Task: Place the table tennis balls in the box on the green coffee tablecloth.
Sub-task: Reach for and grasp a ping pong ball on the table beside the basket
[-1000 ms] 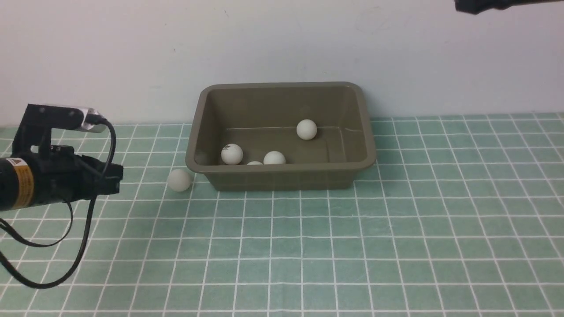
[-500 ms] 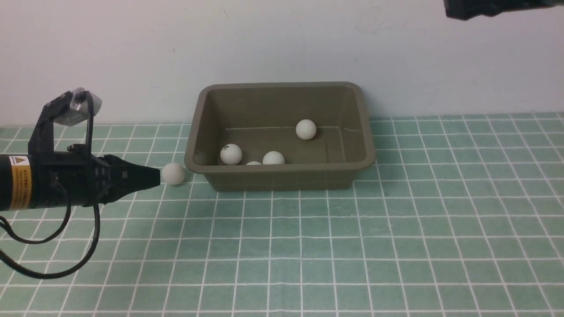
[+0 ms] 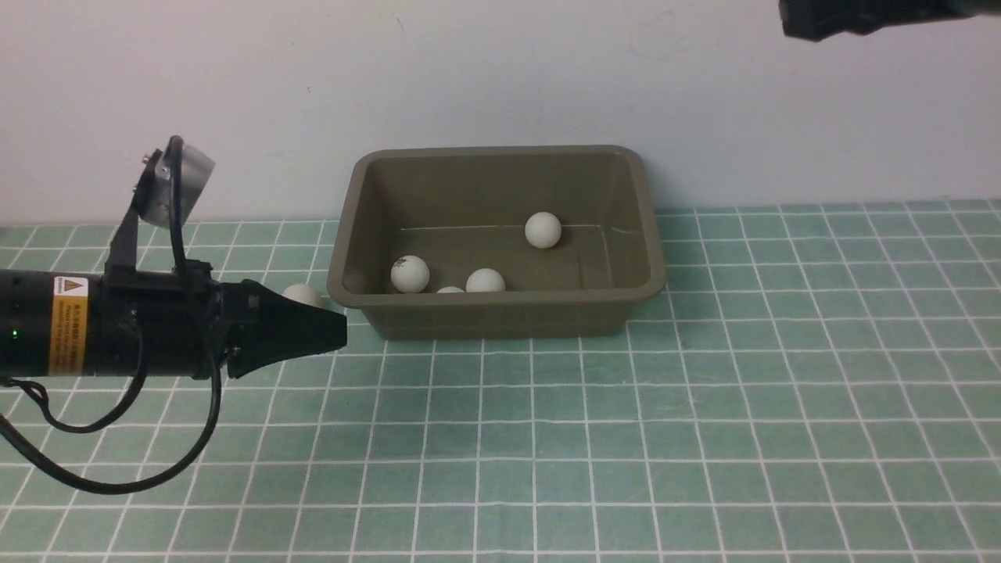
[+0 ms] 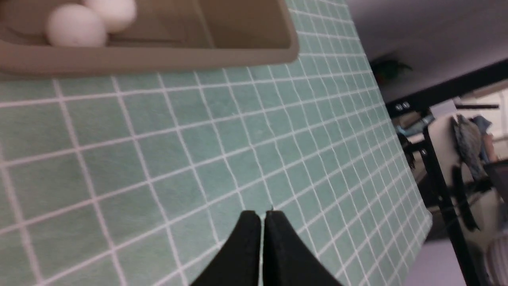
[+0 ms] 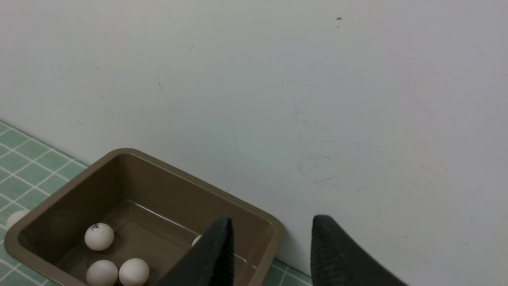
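from the front view i see the box (image 3: pixel 500 234) on the green coffee tablecloth (image 3: pixel 704 407), up against the wall. four table tennis balls sit inside it: one with a logo (image 3: pixel 410 274), one beside it (image 3: pixel 486 280), one barely showing over the near rim (image 3: pixel 450 290), and one farther back (image 3: pixel 543 230). a fifth ball (image 3: pixel 301 294) lies on the cloth just outside the box's left end, partly hidden behind my left gripper (image 3: pixel 338 331), which lies level, tips near the box's front left corner. the right gripper (image 3: pixel 790 22) is only a dark piece at the top edge.

on the left wrist view the left fingers (image 4: pixel 246 238) are pressed together, holding nothing, above bare cloth.

on the right wrist view the right fingers (image 5: pixel 337 250) stand apart with nothing between them, high above the box.
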{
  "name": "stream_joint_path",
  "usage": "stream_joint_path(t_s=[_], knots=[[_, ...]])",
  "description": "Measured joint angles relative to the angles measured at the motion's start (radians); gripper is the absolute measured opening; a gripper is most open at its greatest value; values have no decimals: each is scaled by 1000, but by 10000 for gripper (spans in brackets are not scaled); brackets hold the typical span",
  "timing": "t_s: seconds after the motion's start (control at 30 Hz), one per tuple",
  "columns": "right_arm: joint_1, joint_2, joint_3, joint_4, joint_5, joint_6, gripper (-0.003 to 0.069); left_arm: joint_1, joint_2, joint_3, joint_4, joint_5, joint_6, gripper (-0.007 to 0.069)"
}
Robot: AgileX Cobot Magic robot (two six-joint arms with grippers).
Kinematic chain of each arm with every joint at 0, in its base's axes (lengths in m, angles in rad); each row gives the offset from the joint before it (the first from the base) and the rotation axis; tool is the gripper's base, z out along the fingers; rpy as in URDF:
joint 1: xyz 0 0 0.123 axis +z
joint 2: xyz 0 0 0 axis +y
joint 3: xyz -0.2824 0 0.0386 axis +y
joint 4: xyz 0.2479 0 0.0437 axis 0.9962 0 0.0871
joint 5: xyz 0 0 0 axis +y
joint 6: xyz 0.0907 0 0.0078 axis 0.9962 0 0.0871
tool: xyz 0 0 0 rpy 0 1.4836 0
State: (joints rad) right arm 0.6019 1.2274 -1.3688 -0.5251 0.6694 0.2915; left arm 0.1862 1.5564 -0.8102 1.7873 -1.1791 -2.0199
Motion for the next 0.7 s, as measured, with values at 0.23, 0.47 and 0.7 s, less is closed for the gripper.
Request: stream_joint_path(t_s=[0.23,0.47,0.7], knots=[[0,5,0,1,0,0,261,-14,-1,-7,0,55,82,-4],[0,5,0,20,0,1,261,31,-1,-32,0,416,280,-4],[0,5,0,53,1,1,261,105,-1,-32,-7,935,392,-4]])
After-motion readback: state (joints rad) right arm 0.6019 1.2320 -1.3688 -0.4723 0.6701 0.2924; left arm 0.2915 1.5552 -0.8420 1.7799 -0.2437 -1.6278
